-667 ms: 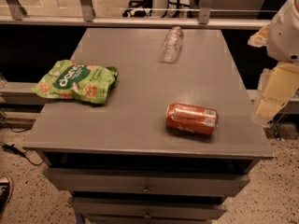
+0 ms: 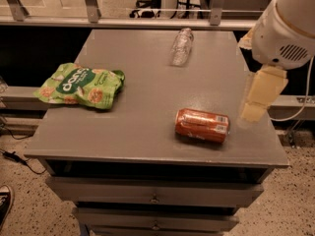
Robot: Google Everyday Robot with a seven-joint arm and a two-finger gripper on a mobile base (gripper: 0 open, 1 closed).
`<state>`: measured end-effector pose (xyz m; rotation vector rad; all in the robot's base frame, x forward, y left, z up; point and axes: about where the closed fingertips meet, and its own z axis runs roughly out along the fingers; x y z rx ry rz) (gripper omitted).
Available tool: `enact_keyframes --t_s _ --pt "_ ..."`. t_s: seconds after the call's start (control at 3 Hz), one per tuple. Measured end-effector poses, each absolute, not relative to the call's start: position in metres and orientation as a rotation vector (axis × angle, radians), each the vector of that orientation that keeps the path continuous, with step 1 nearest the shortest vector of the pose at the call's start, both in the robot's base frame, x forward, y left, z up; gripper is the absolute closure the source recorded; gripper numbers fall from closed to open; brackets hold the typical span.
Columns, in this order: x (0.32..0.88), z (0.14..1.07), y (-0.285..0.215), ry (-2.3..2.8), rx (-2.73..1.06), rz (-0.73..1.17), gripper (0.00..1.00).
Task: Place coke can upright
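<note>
Camera view: pincer (image 2: pixel 255 107) near cylindrical coke can (image 2: pixel 202 125).

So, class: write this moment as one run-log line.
task: place coke can upright | coke can: on its side on grey table | gripper: beside table edge, apart from can | step: not yet grasped

Coke can (image 2: pixel 202 125): small, red-orange, white script along its side, pale label patch at its right end. Lying on its side, long axis running left to right. Resting just left of the gripper (image 2: pixel 254 113) and slightly nearer the camera, not touching it. Gripper poised by the table's (image 2: pixel 147 132) right edge.
</note>
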<state>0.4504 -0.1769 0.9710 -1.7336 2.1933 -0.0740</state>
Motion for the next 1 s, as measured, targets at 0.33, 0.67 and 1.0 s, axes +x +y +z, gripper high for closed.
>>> enact_keyframes --t_s 0.33,0.67,1.0 --pt "0.464 0.949 -0.134 2.196 -1.747 -0.031 0.0" --pt "0.47 0.915 -0.1 2.235 -1.74 0.006 0.0" --pt "0.47 0.888 -0.092 2.285 -1.727 0.009 0.0"
